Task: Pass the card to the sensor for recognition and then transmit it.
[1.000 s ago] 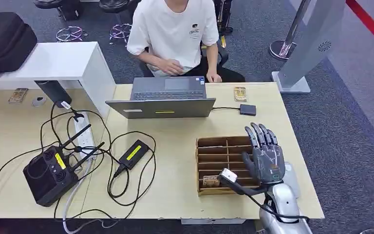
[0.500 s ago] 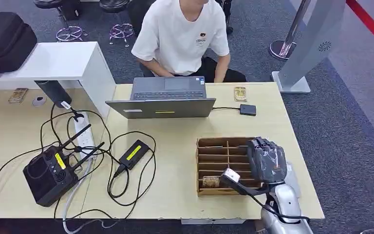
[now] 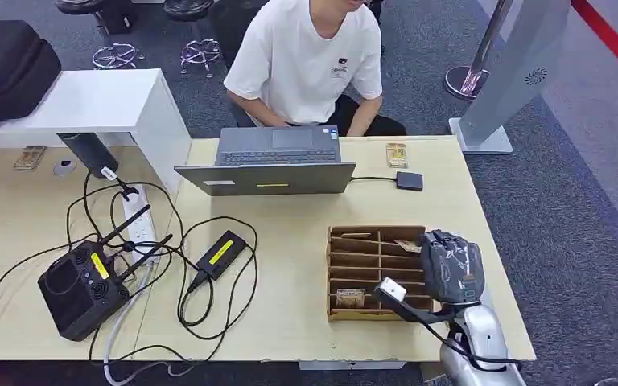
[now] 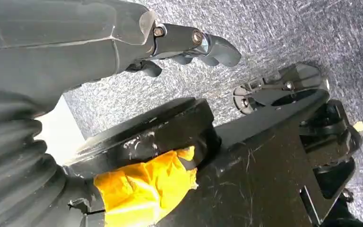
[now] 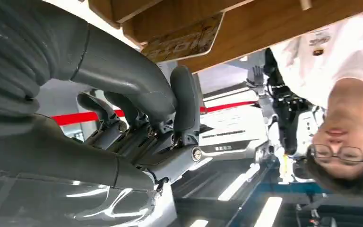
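A slotted cardboard box (image 3: pixel 370 272) sits on the table's right side. One card (image 3: pixel 406 245) lies tilted in its far right slot, and another card (image 3: pixel 350 297) lies in a near left slot. My right hand (image 3: pixel 451 265) hangs over the box's right edge with its fingers curled down, right beside the tilted card. In the right wrist view a curled finger points up at the card (image 5: pixel 189 40) sticking out of the box (image 5: pixel 283 23), with nothing between thumb and fingers. The small black sensor (image 3: pixel 409 180) lies farther back, wired to the laptop. My left hand (image 4: pixel 189 42) hangs over the carpet and holds nothing.
A person in a white shirt (image 3: pixel 306 64) sits behind the laptop (image 3: pixel 269 165). A third card (image 3: pixel 397 154) lies by the far edge. A black router (image 3: pixel 80 288), a power strip (image 3: pixel 137 213) and tangled cables cover the left half. The table's right edge is close to my hand.
My right hand went from upright with spread fingers to curled down over the box, then drew slightly back and right. The person shifted in the seat.
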